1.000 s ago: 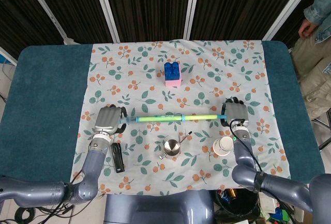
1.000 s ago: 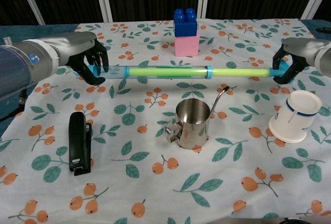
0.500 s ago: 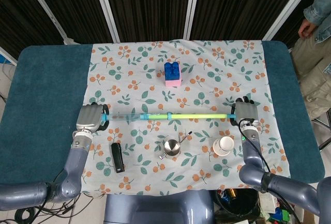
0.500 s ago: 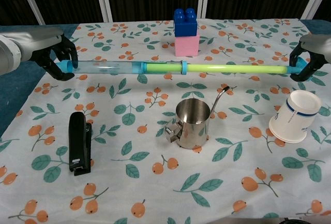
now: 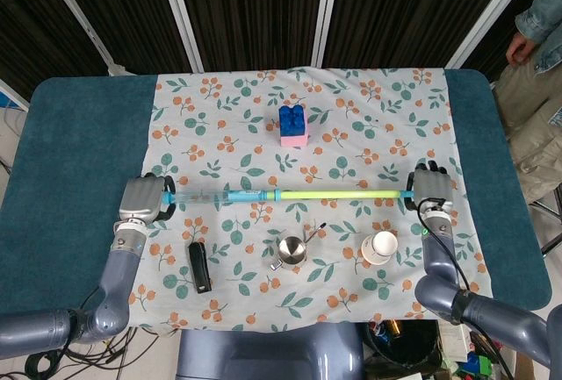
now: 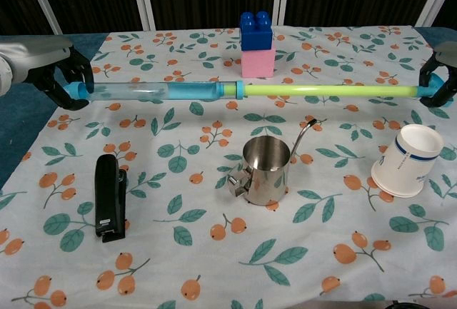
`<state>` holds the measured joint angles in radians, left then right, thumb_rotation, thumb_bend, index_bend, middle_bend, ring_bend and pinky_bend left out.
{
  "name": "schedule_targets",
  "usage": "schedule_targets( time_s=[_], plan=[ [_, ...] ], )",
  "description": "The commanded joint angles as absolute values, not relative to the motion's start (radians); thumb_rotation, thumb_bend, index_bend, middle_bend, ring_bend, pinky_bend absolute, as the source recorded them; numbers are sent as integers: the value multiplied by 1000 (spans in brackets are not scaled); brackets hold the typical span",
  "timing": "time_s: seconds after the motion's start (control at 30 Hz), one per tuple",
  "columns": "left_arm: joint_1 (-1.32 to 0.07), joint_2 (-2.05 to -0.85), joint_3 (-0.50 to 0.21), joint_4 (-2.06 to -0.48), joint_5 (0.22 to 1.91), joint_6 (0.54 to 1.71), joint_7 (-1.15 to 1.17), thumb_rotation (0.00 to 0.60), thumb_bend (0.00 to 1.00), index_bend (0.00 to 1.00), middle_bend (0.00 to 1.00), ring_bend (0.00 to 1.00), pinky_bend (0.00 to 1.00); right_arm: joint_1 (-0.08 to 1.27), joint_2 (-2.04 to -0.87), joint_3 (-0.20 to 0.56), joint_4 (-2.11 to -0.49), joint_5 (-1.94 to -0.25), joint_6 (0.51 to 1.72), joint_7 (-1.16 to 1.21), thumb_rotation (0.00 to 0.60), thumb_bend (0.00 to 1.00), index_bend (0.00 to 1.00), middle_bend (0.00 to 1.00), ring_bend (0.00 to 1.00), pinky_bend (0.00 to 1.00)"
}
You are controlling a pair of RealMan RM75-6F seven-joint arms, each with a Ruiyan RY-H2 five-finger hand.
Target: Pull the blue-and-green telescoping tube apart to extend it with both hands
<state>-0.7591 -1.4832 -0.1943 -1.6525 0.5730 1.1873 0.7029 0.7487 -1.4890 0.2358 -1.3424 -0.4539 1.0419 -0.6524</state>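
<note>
Left robot hand [image 5: 142, 198] is gripping the blue end of the tube [image 5: 290, 194], fingers curled around it. Right robot hand [image 5: 430, 185] is closing around the blue end cap. The tube is hanging level above the worktop [image 5: 79, 134], running across the floral cloth [image 5: 351, 99] between the two hands, just in front of the block stack [image 6: 257, 45] in the chest view and above the steel cup [image 6: 265, 171].

The step in hand looks like the outward pull, and the tube is looking near full stretch. Doing it well: both hands should be pulling straight along the tube's axis, at matched height, so sections are sliding without binding. Grips should be staying firm on the end caps only. Easing off as resistance is rising seems wise, since overpulling could be popping a section free. Dipping could be knocking the steel cup or the paper cup [image 6: 408, 160].

Hard to make out: the right hand is being cut off at the chest view's edge, only dark fingers [image 6: 437, 80] showing. Palm contact on both sides is being hidden by the hands' backs in the head view. Whether any tube length is remaining unextended cannot be told. A stapler [image 6: 108, 196] is lying near the left side.
</note>
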Motion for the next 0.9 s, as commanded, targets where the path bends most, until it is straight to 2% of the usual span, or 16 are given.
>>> schedule_targets(
  time_s=[0.03, 0.4, 0.43, 0.47, 0.57, 0.63, 0.67, 0.77, 0.9],
  plan=[
    [-757, -1479, -193, -1649, 572, 1185, 701, 600, 422, 590, 450, 265, 389, 745, -1485, 235, -1335, -451, 1037, -652, 600, 433, 689, 195, 85, 136],
    [-755, -1481, -188, -1645, 577, 1179, 697, 600, 411, 574, 439, 264, 384, 735, -1474, 229, -1314, -452, 1021, -656, 600, 432, 682, 181, 84, 136],
    [-756, -1482, -188, -1645, 577, 1179, 698, 600, 385, 545, 416, 254, 372, 735, -1473, 229, -1315, -450, 1019, -656, 600, 412, 644, 160, 81, 136],
    [-757, -1482, -188, -1645, 575, 1179, 699, 600, 340, 502, 368, 230, 345, 734, -1472, 228, -1316, -450, 1016, -657, 600, 363, 560, 126, 71, 137],
    [-761, -1481, -183, -1651, 561, 1167, 713, 600, 185, 349, 189, 133, 252, 735, -1464, 219, -1327, -440, 1001, -671, 600, 172, 203, 22, 20, 137],
    [-764, -1475, -179, -1659, 552, 1154, 720, 600, 114, 254, 122, 99, 219, 737, -1457, 216, -1337, -421, 992, -686, 600, 94, 47, 1, 4, 137],
    [-765, -1473, -179, -1662, 550, 1151, 720, 600, 87, 207, 103, 90, 207, 738, -1454, 215, -1341, -412, 990, -692, 600, 68, 7, 0, 0, 137],
    [-764, -1466, -177, -1670, 556, 1147, 715, 600, 62, 110, 89, 82, 196, 741, -1447, 217, -1352, -403, 994, -701, 600, 45, 0, 0, 0, 136],
    [-754, -1440, -177, -1699, 572, 1152, 697, 600, 63, 87, 89, 82, 193, 735, -1426, 224, -1382, -423, 1019, -686, 600, 45, 0, 0, 0, 136]
  ],
)
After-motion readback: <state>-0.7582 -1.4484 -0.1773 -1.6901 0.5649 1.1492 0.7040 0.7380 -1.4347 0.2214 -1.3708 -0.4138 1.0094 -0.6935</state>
